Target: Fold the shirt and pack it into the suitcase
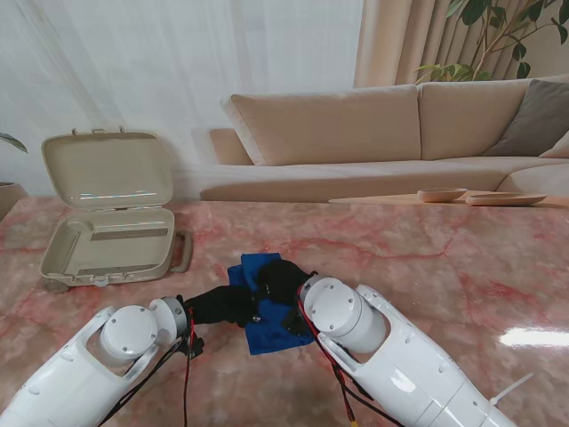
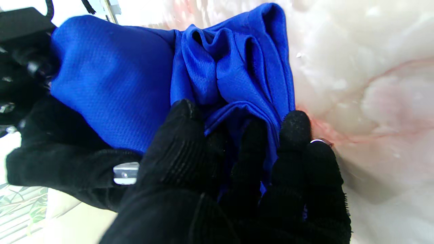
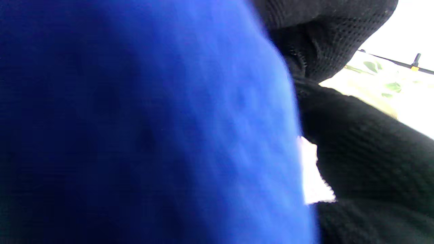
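both robot hands [image 1: 258, 302] grip shirt [image 1: 271, 334]

The shirt [image 1: 271, 307], bright blue mesh cloth, is lying bunched into a small, rumpled bundle on the table, its folds gathering at one edge [image 2: 234, 67]. The suitcase [image 1: 111, 213], a beige hard shell, is sitting open well to the left and farther from me, lid standing upright.

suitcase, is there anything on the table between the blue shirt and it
Nothing visible does. The shirt lies bunched under the left hand and right hand, and the open suitcase sits farther from me and to the left. Only bare marble table shows between them, and the lid stands up.
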`<state>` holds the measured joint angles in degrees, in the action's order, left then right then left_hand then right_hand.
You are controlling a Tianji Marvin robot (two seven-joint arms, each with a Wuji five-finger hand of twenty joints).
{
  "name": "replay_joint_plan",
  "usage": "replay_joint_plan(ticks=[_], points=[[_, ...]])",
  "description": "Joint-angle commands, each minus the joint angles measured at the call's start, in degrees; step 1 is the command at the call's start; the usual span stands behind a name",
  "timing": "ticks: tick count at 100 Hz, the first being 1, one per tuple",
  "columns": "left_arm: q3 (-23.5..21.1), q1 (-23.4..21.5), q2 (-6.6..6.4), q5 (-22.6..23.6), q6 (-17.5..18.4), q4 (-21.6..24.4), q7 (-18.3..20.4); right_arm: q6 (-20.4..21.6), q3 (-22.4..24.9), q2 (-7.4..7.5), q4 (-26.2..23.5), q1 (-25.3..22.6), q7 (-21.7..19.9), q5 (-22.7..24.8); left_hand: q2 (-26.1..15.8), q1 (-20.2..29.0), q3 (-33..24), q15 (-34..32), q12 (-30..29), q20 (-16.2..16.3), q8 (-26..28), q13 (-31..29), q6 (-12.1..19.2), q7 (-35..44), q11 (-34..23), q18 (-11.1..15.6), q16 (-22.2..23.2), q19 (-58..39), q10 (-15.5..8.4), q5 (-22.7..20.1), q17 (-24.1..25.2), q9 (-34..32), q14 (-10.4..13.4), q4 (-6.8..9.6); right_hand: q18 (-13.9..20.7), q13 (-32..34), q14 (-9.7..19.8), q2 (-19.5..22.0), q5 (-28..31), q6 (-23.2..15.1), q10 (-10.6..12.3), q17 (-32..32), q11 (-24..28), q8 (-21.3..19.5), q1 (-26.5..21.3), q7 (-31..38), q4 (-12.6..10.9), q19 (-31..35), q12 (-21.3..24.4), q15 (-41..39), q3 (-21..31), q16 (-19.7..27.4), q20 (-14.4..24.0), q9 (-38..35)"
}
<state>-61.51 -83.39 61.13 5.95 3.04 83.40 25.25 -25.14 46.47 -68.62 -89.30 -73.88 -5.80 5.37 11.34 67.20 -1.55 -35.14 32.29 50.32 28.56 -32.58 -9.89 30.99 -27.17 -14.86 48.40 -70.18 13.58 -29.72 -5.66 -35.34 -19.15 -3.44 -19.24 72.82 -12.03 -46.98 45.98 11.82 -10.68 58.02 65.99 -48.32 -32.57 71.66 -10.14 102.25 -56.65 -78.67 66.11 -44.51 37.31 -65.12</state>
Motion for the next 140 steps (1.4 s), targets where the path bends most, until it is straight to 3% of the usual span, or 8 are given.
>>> replay_joint_plan(ticks=[1, 9, 20, 26, 38, 48, 101, 140], points=[[-0.1, -2.0, -0.53, 0.9, -1.0, -0.2, 0.0, 0.0, 0.1, 0.38, -0.1, -0.9, -0.9, -0.9, -1.0, 1.0, 2.1, 0.7, 0.0, -0.7, 0.0, 1.1, 1.2, 1.0, -0.5, -6.6, -0.7, 9.2, -0.4, -0.8, 0.7, -0.5, -2.1, 0.80, 0.1, 2.0, 1.8, 0.0, 2.0, -4.6, -4.7, -0.5, -2.2, 1.8, -3.7, 0.9, -0.7, 2.1, 1.4, 1.0, 3.5, 1.6, -0.4, 0.3], [-1.3, -3.1, -0.63, 1.6, -1.3, 1.1, -0.2, 0.2, 0.2, 0.63, -0.1, -1.2, -1.3, -0.3, -1.0, 1.1, 2.1, 0.7, 0.0, -0.7, 0.0, 1.1, 1.2, 1.0, -0.4, -6.6, -0.7, 9.3, -0.5, -0.8, 0.7, -0.6, -2.0, 0.81, -1.0, 1.3, 0.7, -0.1, 2.1, -5.1, -4.5, -2.1, -3.3, 3.2, -3.8, 0.3, 2.1, 0.2, 2.2, 3.6, 2.6, 2.4, -0.4, 0.7], [-2.7, -4.5, -0.72, 2.4, -1.7, 3.1, -0.6, 1.0, 0.5, 0.50, 0.4, -1.8, -0.6, -0.3, -1.0, 1.0, 2.2, 0.7, 0.0, -0.7, -0.1, 1.1, 1.0, 0.9, -0.4, -6.6, -0.7, 9.3, -0.4, -0.8, 0.7, -0.6, -2.3, 0.78, -5.1, -3.1, -4.0, 0.3, 2.0, -6.7, -5.1, -8.5, -9.4, 6.8, -4.2, -1.9, 11.4, -7.9, 6.7, 13.1, -1.2, 5.1, -1.6, 2.7], [-3.1, -5.1, -0.79, 2.6, -1.5, 4.0, -0.7, 1.5, 0.7, 0.53, 0.7, -1.9, -0.6, -0.4, -1.0, 1.0, 2.2, 0.7, 0.0, -0.7, -0.1, 1.0, 1.1, 0.9, -0.4, -6.6, -0.7, 9.3, -0.4, -0.9, 0.7, -0.7, -2.1, 0.79, -6.6, -6.2, -6.2, 3.7, 2.5, -6.4, -5.7, -12.6, -14.1, 10.9, -3.1, -4.9, 13.0, -13.1, 10.8, 20.3, -6.1, 7.3, -2.9, 4.3], [-3.9, -6.1, -0.91, 2.8, -1.0, 5.7, -0.6, 2.0, 1.1, 0.59, 1.0, -2.1, -0.8, -0.8, -1.1, 0.9, 2.2, 0.8, -0.1, -0.7, -0.1, 1.0, 1.1, 0.8, -0.3, -6.6, -0.8, 9.3, -0.4, -1.0, 0.7, -0.7, -2.2, 0.77, -6.9, -10.7, -7.5, 6.8, 2.7, -4.4, -6.6, -18.6, -21.0, 18.5, -2.0, -11.1, 13.7, -19.5, 17.4, 31.6, -10.2, 10.3, -4.7, 7.0], [-4.9, -7.2, -0.85, 3.0, -1.3, 7.4, -1.1, 2.4, 1.4, 0.68, 1.1, -2.2, -0.8, -0.7, -1.1, 0.9, 2.2, 0.8, -0.1, -0.7, -0.1, 0.9, 1.1, 0.8, -0.3, -6.6, -0.8, 9.3, -0.3, -1.0, 0.7, -0.8, -2.2, 0.78, -6.1, -14.3, -7.0, 8.4, 2.7, -3.1, -6.9, -22.8, -25.7, 20.8, -0.6, -17.8, 13.7, -23.3, 21.1, 40.0, -11.1, 12.7, -5.7, 9.9], [-15.2, -15.2, -1.24, 9.8, -5.5, 18.7, -1.9, 8.1, 8.0, 2.57, -6.1, -9.3, -1.5, 0.8, -1.1, 0.7, 2.3, 0.6, 0.0, -0.8, -0.1, 0.1, 1.1, 0.5, -0.2, -6.7, -0.7, 9.2, -0.4, -1.6, 0.0, -1.7, -2.1, 0.71, -5.3, -18.5, -6.1, 11.8, 4.7, -2.4, -6.4, -27.5, -31.2, 17.9, 1.9, -27.5, 12.8, -27.1, 25.3, 49.9, -13.0, 16.4, -5.8, 12.2], [-13.6, -10.4, -0.78, 7.3, -5.5, 17.2, -2.6, 15.1, 16.7, 4.58, -15.7, -21.0, -1.7, 6.1, -1.0, 0.5, 2.4, 0.7, 0.0, -0.8, 0.2, -0.1, 1.4, 0.4, -0.1, -6.7, -0.7, 9.2, -0.5, -1.8, -0.1, -1.9, -2.0, 0.69, -5.2, -17.9, -6.2, 12.6, 5.7, -2.6, -6.4, -27.4, -31.4, 16.7, 2.6, -29.1, 12.7, -27.2, 25.4, 49.5, -13.9, 16.1, -5.5, 11.4]])
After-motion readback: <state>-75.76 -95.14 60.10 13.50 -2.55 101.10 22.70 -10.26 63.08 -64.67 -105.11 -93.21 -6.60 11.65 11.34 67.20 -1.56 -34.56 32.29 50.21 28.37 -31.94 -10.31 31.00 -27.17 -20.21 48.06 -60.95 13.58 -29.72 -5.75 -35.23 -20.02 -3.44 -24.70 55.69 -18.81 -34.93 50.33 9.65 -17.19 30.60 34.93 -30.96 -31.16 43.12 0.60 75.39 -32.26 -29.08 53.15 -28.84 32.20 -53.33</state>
